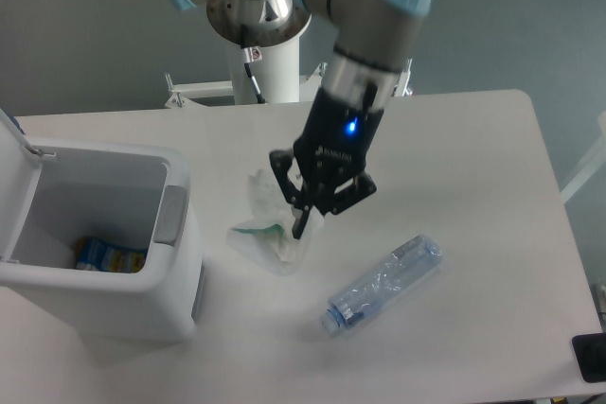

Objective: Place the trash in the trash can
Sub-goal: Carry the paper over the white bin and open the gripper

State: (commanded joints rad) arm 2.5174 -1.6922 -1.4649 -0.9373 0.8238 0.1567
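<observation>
The gripper (pixel 305 218) has its jaws clamped on the crumpled see-through plastic bag, which hangs above the table at centre frame, just right of the open trash can (pixel 142 305) at lower left. Neither piece is binned: the bag needs carrying over, and the plastic bottle (pixel 383 282) lies untouched at lower right

- The gripper (pixel 305 218), clamped on the crumpled see-through plastic bag (pixel 269 230), hangs above the table (pixel 454 158).
- Bare tabletop lies between the bag and the trash can (pixel 114 262).
- The can's lid (pixel 14 139) stands open; its mouth is unobstructed.
- The crushed plastic bottle (pixel 383 283) lies apart, on the side away from the can.
</observation>
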